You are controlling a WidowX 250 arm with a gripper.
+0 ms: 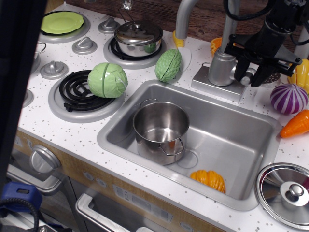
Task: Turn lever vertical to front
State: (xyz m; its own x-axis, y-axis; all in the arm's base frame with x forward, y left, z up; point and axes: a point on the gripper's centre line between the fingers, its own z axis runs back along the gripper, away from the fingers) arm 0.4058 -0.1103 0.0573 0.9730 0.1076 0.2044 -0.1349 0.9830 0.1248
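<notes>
The lever (247,76) juts sideways from the faucet body (222,67), which stands on its base plate at the back edge of the counter (58,130), behind the sink (227,140) and toward the right corner. The end effector (250,75) sits low over it, black fingers (240,67) parted and straddling the rounded tip, one on each side. Whether the pads actually press the metal cannot be told from this view; it looks like a loose bracket more than a firm clamp, and nothing else is held.

The step in hand appears to be finishing the lever's swing toward the front edge. To do it well, the fingers should close just enough to trap the tip without squeezing hard, since the handle is short and smooth and could slip out sideways. The push should follow an arc about the faucet body, not a straight line, so the contact stays on the lever as it pivots. Keeping the wrist clear of the spout (186,14) matters, and so does the onion (288,98) lying just to the right, which a wide sweep might knock.
</notes>
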